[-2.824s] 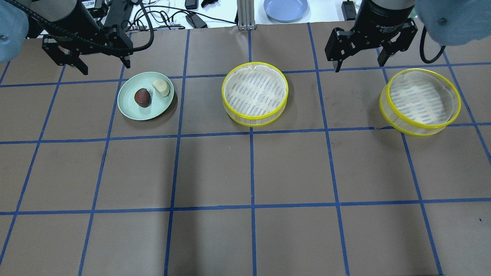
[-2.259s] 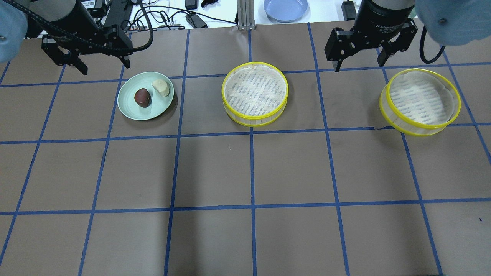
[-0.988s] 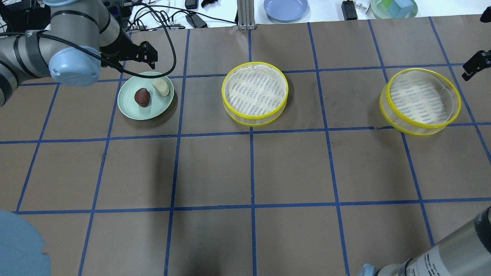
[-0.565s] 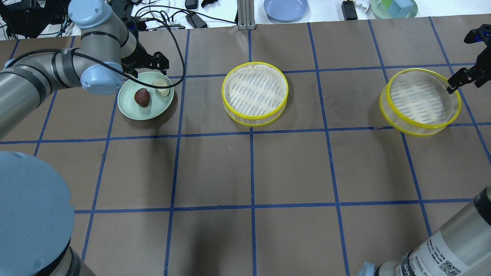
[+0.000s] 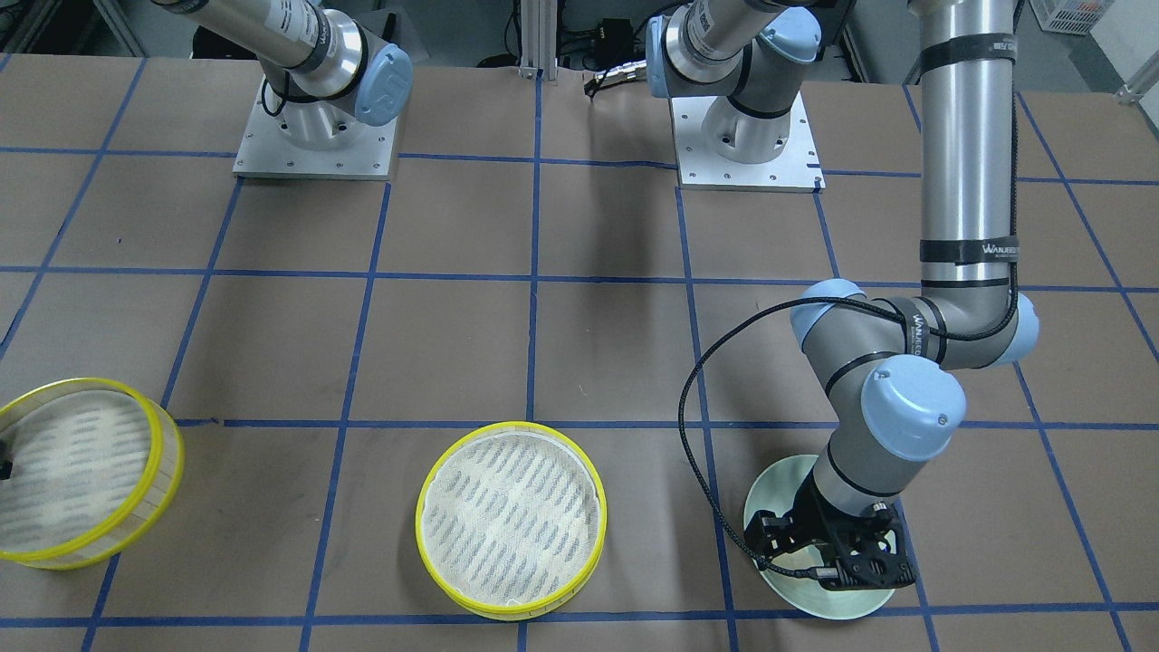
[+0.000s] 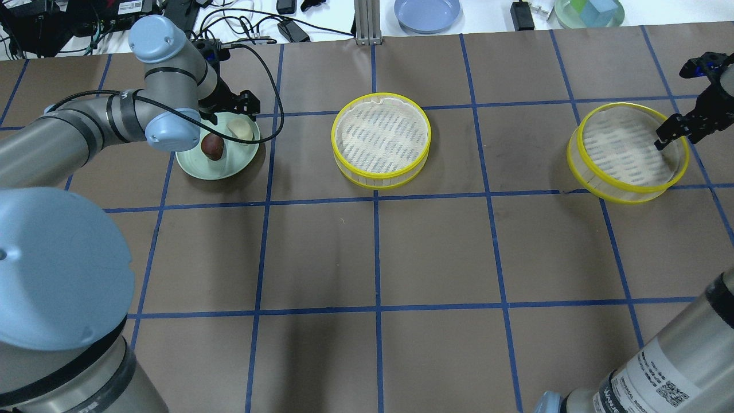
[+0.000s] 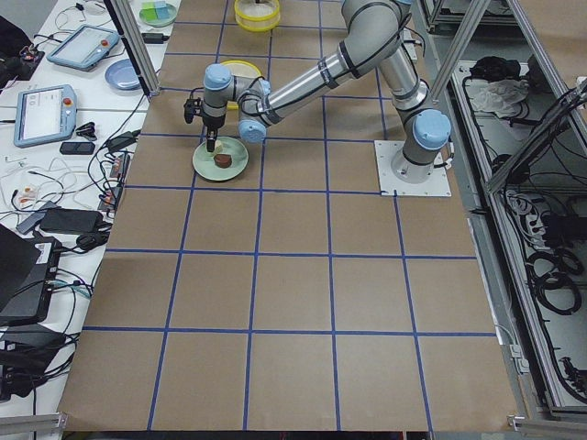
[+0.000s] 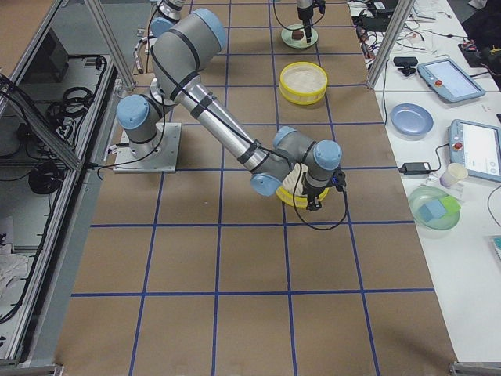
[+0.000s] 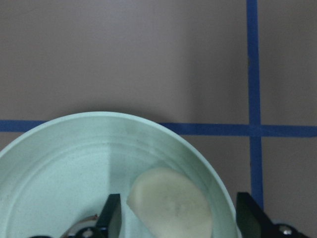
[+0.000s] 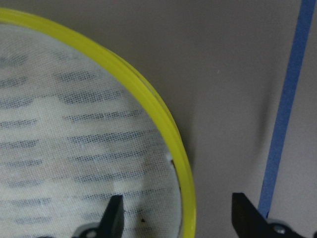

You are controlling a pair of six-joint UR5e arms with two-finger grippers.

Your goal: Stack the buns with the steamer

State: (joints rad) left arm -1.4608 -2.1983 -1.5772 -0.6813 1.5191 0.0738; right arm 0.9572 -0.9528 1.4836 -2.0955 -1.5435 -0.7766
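The cream bun [image 6: 241, 131] and the dark brown bun [image 6: 213, 147] lie on a mint-green plate [image 6: 192, 167]. My left gripper [image 9: 181, 223] is open and low over the plate, one finger on each side of the cream bun [image 9: 171, 203]; it also shows in the overhead view [image 6: 234, 115]. One steamer tier [image 6: 379, 178] stands mid-table, the other [image 6: 625, 194] at the right, both without buns. My right gripper [image 10: 179, 218] is open and straddles the right tier's yellow rim [image 10: 184, 188], one finger inside and one outside.
A blue plate [image 6: 427, 12], a green bowl with cubes [image 6: 589, 11], cables [image 6: 246, 23] and a metal post [image 6: 364, 23] lie past the table's far edge. The brown paper with blue tape lines [image 6: 377, 252] covers the near part of the table.
Both arms have swung out from the back. The left gripper has come down over the plate around the cream bun. The right gripper has come to the right tier's rim.
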